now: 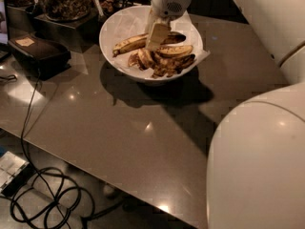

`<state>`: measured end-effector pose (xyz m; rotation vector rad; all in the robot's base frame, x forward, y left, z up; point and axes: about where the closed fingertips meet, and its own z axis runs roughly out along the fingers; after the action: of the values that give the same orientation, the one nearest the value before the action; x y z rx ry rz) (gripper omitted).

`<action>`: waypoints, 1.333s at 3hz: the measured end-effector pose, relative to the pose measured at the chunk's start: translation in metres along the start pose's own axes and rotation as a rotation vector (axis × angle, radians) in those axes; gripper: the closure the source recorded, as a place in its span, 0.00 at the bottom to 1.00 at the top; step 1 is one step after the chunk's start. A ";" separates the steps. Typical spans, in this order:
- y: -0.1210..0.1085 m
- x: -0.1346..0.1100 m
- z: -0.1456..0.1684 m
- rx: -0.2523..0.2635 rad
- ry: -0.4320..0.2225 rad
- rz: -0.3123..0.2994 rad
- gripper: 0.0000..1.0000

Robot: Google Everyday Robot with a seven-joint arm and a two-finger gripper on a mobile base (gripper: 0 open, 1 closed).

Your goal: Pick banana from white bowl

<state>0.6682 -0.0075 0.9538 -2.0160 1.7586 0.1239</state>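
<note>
One long banana (pixel 127 43) in the white bowl (pixel 106 27), gripper (pixel 157 36) down on it.

One slim, brown-streaked banana lay across the back of the bowl, its left end free and its middle hidden behind the gripper, which reached down into the bowl at that spot; whether it was open or closed on the fruit could not be told. Shorter, darker bananas (pixel 167 58) were heaped just in front. Crinkled paper (pixel 202 56) poked past the right rim. The bowl stood on a grey table (pixel 119 137), with a dark box (pixel 40 51) to its left and cables (pixel 43 199) on the floor below.
</note>
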 end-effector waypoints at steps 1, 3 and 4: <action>0.022 -0.020 -0.023 0.031 -0.016 -0.040 1.00; 0.040 -0.025 -0.027 0.020 -0.008 -0.032 1.00; 0.062 -0.035 -0.032 0.014 0.012 -0.012 1.00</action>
<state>0.5951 0.0066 0.9777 -2.0213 1.7491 0.0960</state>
